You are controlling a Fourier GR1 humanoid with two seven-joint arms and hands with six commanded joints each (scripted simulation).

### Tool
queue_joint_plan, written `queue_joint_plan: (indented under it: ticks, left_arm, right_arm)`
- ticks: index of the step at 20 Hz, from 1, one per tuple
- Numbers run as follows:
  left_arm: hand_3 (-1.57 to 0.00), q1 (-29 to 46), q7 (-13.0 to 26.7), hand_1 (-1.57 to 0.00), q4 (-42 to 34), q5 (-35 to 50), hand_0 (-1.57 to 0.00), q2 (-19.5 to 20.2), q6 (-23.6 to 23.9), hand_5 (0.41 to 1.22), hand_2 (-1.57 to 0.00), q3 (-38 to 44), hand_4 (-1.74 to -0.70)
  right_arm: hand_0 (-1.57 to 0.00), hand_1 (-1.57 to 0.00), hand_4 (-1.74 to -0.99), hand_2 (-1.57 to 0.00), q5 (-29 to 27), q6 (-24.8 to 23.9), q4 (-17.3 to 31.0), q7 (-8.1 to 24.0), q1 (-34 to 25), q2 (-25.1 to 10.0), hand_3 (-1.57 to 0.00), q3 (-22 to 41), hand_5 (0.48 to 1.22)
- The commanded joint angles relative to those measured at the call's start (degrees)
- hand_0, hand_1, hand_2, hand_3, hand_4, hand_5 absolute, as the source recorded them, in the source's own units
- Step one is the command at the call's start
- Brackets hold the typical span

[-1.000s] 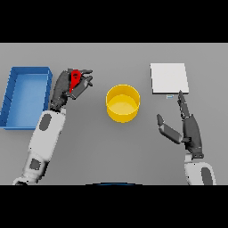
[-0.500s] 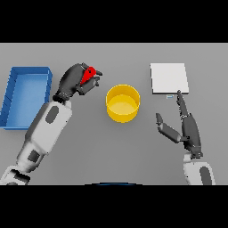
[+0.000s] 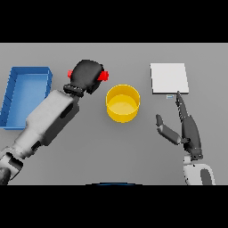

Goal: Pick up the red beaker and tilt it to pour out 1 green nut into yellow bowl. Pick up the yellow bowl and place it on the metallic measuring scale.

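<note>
Red beaker [image 3: 103, 75] sits clenched in the left hand [image 3: 87, 75], at ten o'clock of the yellow bowl [image 3: 123, 103]; pouring step, I judge; next, tilt over the rim; right hand [image 3: 187, 129] idle, fingers straight.

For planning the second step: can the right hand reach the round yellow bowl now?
Probably yes: the right hand is open, beside the round yellow bowl, with only bare grey table between.

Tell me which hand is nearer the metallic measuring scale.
Right. The right hand lies just below the square metallic scale, fingertips at its edge; the left hand is far left, beyond the yellow bowl.
</note>
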Motion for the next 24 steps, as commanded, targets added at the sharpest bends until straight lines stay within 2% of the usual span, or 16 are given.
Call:
queue_joint_plan:
  ticks: [1,2,3,5,7,9,10,12,13,17,22,24]
  left_arm:
    - [-1.57,-1.0,-0.5,-1.57,1.0,-1.0,-1.57,0.6,-0.6,1.196,-1.57,-0.9,-1.69]
    - [-1.57,-2.9,-0.4,-1.57,1.7,-2.2,-1.57,0.8,-1.8,1.201,-1.57,-2.1,-1.65]
    - [-1.57,-3.6,-0.8,-1.57,1.5,-3.2,-1.57,1.2,-2.9,1.205,-1.57,-3.5,-1.67]
    - [-1.39,-6.3,-1.2,-1.57,2.7,-5.3,-1.57,1.5,-6.7,1.211,-1.57,-6.7,-1.69]
    - [-1.28,-8.7,-2.9,-1.57,4.6,-7.4,-1.57,0.7,-8.3,1.215,-1.57,-9.9,-1.7]
    - [-1.38,-10.6,-5.6,-1.57,5.8,-9.0,-1.57,0.8,-10.0,1.217,-1.57,-12.9,-1.71]
    - [-1.42,-12.0,-6.9,-1.57,6.6,-10.0,-1.57,0.6,-11.0,1.218,-1.57,-14.6,-1.72]
    - [-1.47,-13.6,-7.9,-1.57,8.3,-12.1,-1.57,0.1,-11.8,1.219,-1.57,-17.5,-1.73]
    - [-1.49,-14.2,-8.4,-1.57,8.3,-13.0,-1.57,0.0,-13.0,1.219,-1.57,-19.3,-1.73]
    - [-1.54,-17.6,-9.3,-1.57,10.3,-16.6,-1.57,-0.1,-15.4,1.22,-1.57,-24.7,-1.74]
    - [-1.56,-21.2,-12.0,-1.57,12.1,-19.3,-1.57,-0.3,-15.3,1.221,-1.57,-29.6,-1.74]
    - [-1.56,-23.4,-12.4,-1.57,14.2,-20.6,-1.57,-1.3,-16.0,1.221,-1.57,-31.6,-1.74]
  right_arm:
    - [0.0,0.0,-1.282,0.0,0.2,-0.2,-0.2,0.1,0.2,0.0,0.0,0.1,0.705]
    - [0.0,0.0,-1.284,0.0,-0.1,-0.3,0.2,0.7,-0.5,0.2,0.0,-0.2,0.705]
    - [0.0,0.0,-1.283,0.0,-0.5,0.0,0.3,-0.2,0.0,0.2,0.0,-0.3,0.702]
    - [0.0,0.0,-1.287,0.0,-1.0,-0.2,1.9,-0.7,-0.3,0.8,0.0,-0.6,0.69]
    - [0.0,0.0,-1.292,0.0,-1.3,-0.5,1.7,-1.9,0.1,1.3,0.0,-0.7,0.678]
    - [0.0,0.0,-1.295,0.0,-2.3,-0.5,1.7,-2.4,0.4,1.8,0.0,-1.1,0.664]
    - [0.0,0.0,-1.294,0.0,-2.7,-0.5,2.0,-1.5,-0.3,1.9,0.0,-1.3,0.657]
    - [0.0,0.0,-1.291,0.0,-3.0,-0.3,2.1,-2.4,0.6,2.1,0.0,-1.3,0.648]
    - [0.0,0.0,-1.29,0.0,-2.9,-0.6,2.0,-1.5,-0.2,2.2,0.0,-1.4,0.644]
    - [0.0,0.0,-1.291,0.0,-2.0,-1.2,1.8,-1.8,0.1,2.4,0.0,-1.0,0.631]
    - [0.0,0.0,-1.276,0.0,-1.1,-1.7,2.7,-0.3,-0.1,1.6,0.0,-1.5,0.593]
    - [0.0,0.0,-1.26,0.0,-1.2,-1.8,2.6,-0.6,-0.3,1.8,0.0,-1.4,0.586]
